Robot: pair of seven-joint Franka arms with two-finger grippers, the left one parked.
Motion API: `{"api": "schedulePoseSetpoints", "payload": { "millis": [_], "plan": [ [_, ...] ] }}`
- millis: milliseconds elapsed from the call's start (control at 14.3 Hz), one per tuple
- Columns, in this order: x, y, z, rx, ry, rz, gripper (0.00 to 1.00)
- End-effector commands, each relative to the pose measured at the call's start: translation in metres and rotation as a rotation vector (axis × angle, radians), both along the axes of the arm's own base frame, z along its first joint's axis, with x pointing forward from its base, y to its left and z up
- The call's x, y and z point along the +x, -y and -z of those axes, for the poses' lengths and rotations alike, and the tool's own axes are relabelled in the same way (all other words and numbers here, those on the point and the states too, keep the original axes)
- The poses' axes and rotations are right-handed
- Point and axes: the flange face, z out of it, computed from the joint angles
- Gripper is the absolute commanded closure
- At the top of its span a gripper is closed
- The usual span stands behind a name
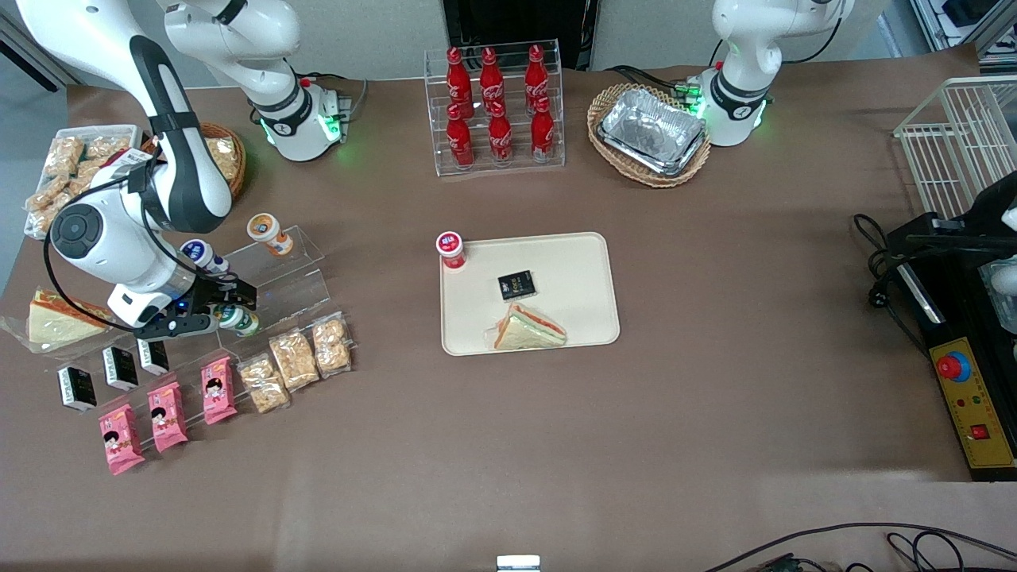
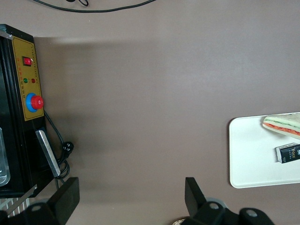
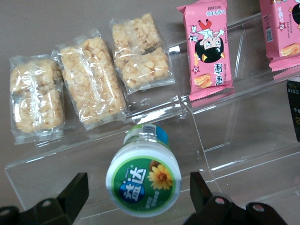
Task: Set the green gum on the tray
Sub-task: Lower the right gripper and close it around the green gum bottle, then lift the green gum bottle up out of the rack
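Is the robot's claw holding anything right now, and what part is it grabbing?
Nothing yet. The gripper is open, a finger on either side of the green gum bottle's cap, with gaps showing; the bottle lies on the clear acrylic stand.

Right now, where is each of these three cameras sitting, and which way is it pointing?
Front view: high up, looking down on the table; both arms show, the gripper open at the green gum.
Right wrist view: on the working arm, facing down at the green gum between its fingertips.
Left wrist view: on the parked arm, facing bare tabletop.
Shared: front and left wrist views both show the tray.
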Motion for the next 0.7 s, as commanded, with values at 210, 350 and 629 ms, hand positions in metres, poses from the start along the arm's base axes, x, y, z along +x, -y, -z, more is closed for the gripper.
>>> {"api": "schedulePoseSetpoints", "payload": {
  "millis": [210, 350, 629],
  "plan": [
    [0.002, -0.004, 0.002, 0.004, 0.026, 0.011, 0.78],
    [0.003, -0.003, 0.002, 0.003, 0.029, 0.011, 0.96],
    [0.005, -0.002, -0.025, -0.004, 0.069, -0.01, 1.0]
  ]
}}
